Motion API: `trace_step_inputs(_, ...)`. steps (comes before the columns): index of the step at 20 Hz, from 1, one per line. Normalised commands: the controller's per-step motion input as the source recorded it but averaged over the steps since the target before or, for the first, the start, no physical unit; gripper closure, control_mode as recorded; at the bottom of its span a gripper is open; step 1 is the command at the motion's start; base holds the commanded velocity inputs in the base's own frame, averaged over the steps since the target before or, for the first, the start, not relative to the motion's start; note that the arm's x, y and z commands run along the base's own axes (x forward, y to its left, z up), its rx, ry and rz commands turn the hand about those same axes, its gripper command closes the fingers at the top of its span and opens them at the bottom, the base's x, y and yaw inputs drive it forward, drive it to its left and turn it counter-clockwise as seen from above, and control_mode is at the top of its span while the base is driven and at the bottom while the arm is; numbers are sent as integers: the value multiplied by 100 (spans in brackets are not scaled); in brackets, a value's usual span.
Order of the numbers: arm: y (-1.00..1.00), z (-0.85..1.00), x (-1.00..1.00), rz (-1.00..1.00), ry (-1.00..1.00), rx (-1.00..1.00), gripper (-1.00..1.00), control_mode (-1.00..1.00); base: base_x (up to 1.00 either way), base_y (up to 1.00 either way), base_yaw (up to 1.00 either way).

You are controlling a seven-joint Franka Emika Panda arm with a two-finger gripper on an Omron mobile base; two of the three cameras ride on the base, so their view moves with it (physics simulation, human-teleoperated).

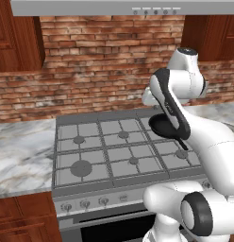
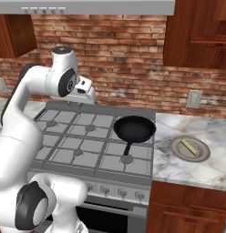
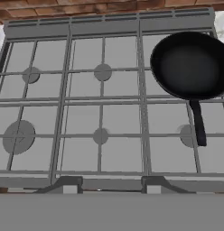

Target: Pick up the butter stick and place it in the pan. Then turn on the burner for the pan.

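1. From the right base view I see the butter stick (image 2: 189, 146) lying on a round grey plate (image 2: 201, 156) on the marble table (image 2: 178, 170), to the right of the stove (image 2: 87, 141) and well apart from my gripper (image 2: 89, 93).
2. The gripper hangs high over the front-to-middle part of the stove, well away from the brick wall (image 2: 133, 59). In the hand view, two dark finger tips (image 3: 70, 184) rise at the bottom with a clear gap between them and nothing in it, so I read the jaws as partly spread and empty.
3. The step in hand, as I judge it, is the reach for the butter; nothing of the task looks done yet.
4. To do it well, I would swing the arm right, past the pan (image 2: 134, 127), and keep the hand high enough to clear its rim and handle.
5. I would come down on the bar from above, with the jaws across its short side, since it lies at an angle on the plate.
6. The bar is small and lies flat, so I would descend slowly and centre on it before closing; a stray finger tip could hit the plate rim or push the butter aside.
7. The pan sits empty on the stove's right rear burner, handle pointing toward the front.
8. The plate holds the butter alone.
9. The burner knobs (image 1: 85, 203) line the stove front, for later.
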Motion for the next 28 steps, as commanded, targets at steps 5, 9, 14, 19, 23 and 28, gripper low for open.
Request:
trace_step_inputs(5,-15,0,0,0,0,0,-100,-100,0,0,0)
trace_step_inputs(9,-49,0,0,0,2,0,-100,-100,0,0,0)
trace_step_inputs(14,-67,0,0,0,6,0,-100,-100,0,0,0)
trace_step_inputs(19,-72,0,0,1,11,-2,-100,-100,0,0,0)
trace_step_inputs(23,-65,0,0,2,16,-3,-100,-100,0,0,0)
trace_step_inputs(28,-63,-9,0,4,12,-4,-100,-100,0,0,0)
